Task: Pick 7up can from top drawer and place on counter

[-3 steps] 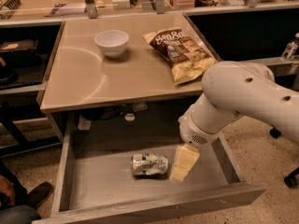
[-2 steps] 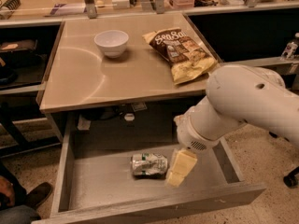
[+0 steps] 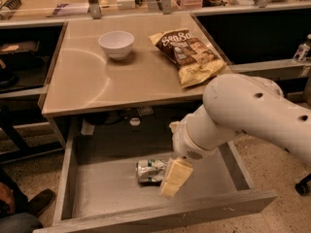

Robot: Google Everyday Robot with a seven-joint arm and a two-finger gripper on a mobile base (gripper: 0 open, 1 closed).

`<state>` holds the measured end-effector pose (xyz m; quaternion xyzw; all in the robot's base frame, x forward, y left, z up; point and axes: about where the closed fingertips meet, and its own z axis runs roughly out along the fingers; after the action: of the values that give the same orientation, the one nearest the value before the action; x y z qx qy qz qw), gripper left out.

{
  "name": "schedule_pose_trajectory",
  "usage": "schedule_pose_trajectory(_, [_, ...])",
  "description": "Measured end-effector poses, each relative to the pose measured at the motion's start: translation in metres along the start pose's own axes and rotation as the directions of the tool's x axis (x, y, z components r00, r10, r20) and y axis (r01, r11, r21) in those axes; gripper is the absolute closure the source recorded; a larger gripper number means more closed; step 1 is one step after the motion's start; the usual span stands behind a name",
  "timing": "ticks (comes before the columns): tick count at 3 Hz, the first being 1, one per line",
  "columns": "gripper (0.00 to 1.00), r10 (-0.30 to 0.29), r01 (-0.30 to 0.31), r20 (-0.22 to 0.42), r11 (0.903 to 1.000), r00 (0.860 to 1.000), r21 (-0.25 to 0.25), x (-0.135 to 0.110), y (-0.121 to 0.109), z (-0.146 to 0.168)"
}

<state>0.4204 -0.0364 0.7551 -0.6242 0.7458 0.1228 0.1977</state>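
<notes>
The 7up can [image 3: 149, 171], silver with green and white markings, lies on its side on the floor of the open top drawer [image 3: 102, 188]. My gripper [image 3: 174, 177] hangs down from the white arm into the drawer, its cream-coloured fingers right at the can's right end, partly covering it. The beige counter [image 3: 121, 81] lies above and behind the drawer.
A white bowl [image 3: 116, 43] and a chip bag [image 3: 188, 55] rest on the counter. Dark side shelves flank it left and right. A shoe [image 3: 36, 202] shows at the lower left beside the drawer. The drawer's front panel [image 3: 160, 217] is close in front of the gripper.
The arm has moved left. The gripper has gone from beside the can's right end to overlapping it. The can has not moved.
</notes>
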Motion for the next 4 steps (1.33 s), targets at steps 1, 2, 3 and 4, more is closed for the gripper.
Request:
schedule_pose_trajectory(1, [0.00,0.004,-0.004,0.015,1.0000,1.000,-0.007,-0.017,-0.011,0.022])
schedule_pose_trajectory(2, [0.00,0.036,-0.035,0.020,0.9993,0.999,-0.015,-0.023,-0.035,0.069])
schedule_pose_trajectory(3, [0.00,0.037,-0.037,0.020,0.9992,0.999,-0.014,-0.023,-0.036,0.070])
schedule_pose_trajectory(4, [0.00,0.049,-0.049,0.018,0.9986,0.999,-0.020,-0.011,-0.037,0.084])
